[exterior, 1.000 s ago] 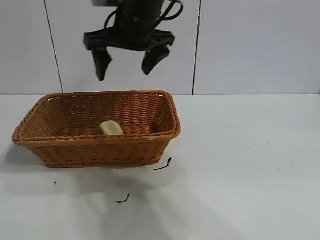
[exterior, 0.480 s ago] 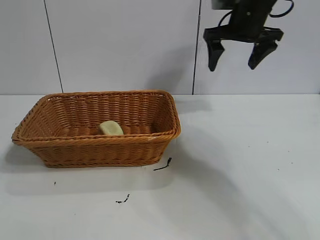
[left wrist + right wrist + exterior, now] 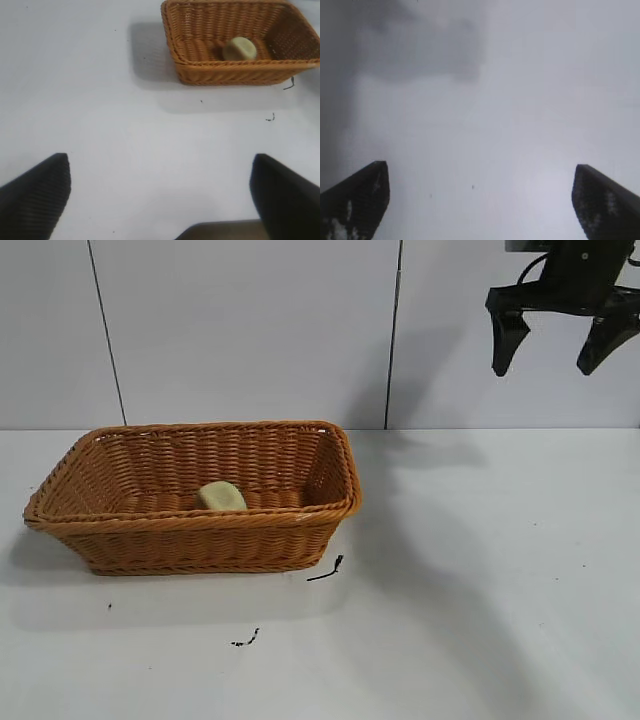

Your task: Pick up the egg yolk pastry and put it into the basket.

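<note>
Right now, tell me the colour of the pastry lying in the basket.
Pale yellow-green: the egg yolk pastry shows best in the left wrist view, inside the orange-brown basket.

We see the right gripper [image 3: 552, 345] as matte black throughout: a broad flat crossbar with two short, thick fingers [image 3: 503, 338] that taper toward blunt tips. Above the crossbar sits a dark, bulky wrist housing, and a thin black cable [image 3: 528, 267] loops out from its side. In the right wrist view, the fingers [image 3: 355, 202] show a fine ribbed texture and carry whitish flecks or scuffs. The left gripper [image 3: 159, 197] has fingers [image 3: 35, 197] equally black, wedge-shaped and finely ribbed, with a dull brownish-grey area visible between them.
</note>
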